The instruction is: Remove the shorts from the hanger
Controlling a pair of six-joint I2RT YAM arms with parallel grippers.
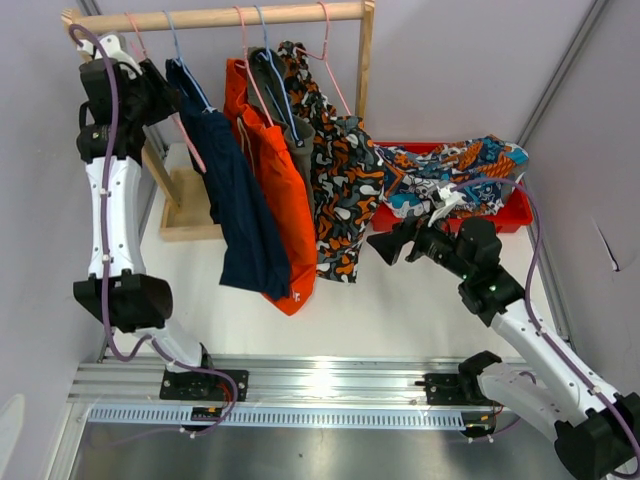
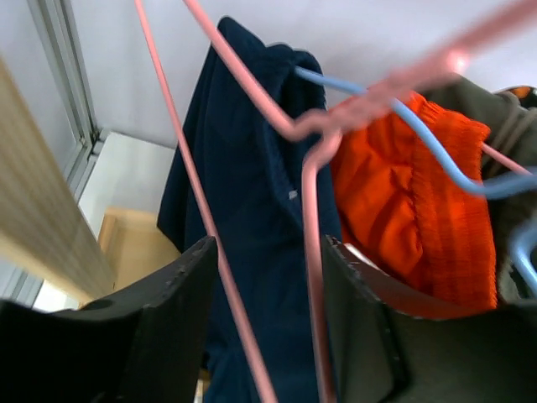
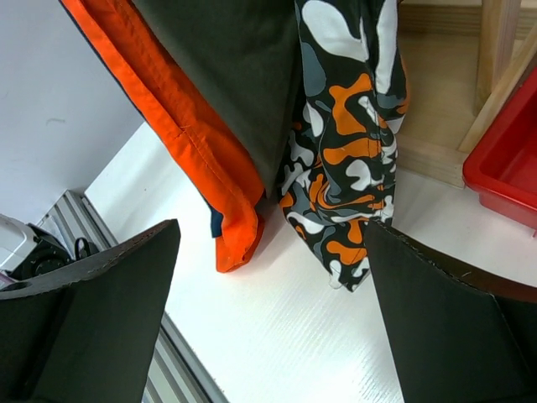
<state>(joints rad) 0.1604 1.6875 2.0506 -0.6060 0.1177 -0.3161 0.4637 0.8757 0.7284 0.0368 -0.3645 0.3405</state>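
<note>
Navy shorts (image 1: 240, 220) (image 2: 252, 168), bright orange shorts (image 1: 280, 190) (image 2: 394, 185), olive shorts (image 1: 285, 100) (image 3: 226, 67) and blotch-print shorts (image 1: 340, 190) (image 3: 352, 126) hang from hangers on the wooden rail (image 1: 220, 18). A teal, orange and white print pair (image 1: 450, 170) lies in the red bin (image 1: 510, 215). My left gripper (image 1: 160, 95) (image 2: 268, 248) is raised at the rail's left end, jaws apart, with two wires of a bare pink hanger (image 2: 310, 210) running between the fingers. My right gripper (image 1: 390, 243) (image 3: 270, 231) hovers open and empty just right of the blotch pair's hem.
The rack's wooden foot (image 1: 185, 205) and right post (image 1: 365, 60) stand on the white table. A blue hanger wire (image 2: 436, 159) crosses over the orange waistband. The red bin's corner (image 3: 512, 168) lies close to my right fingers. Grey walls close in on both sides.
</note>
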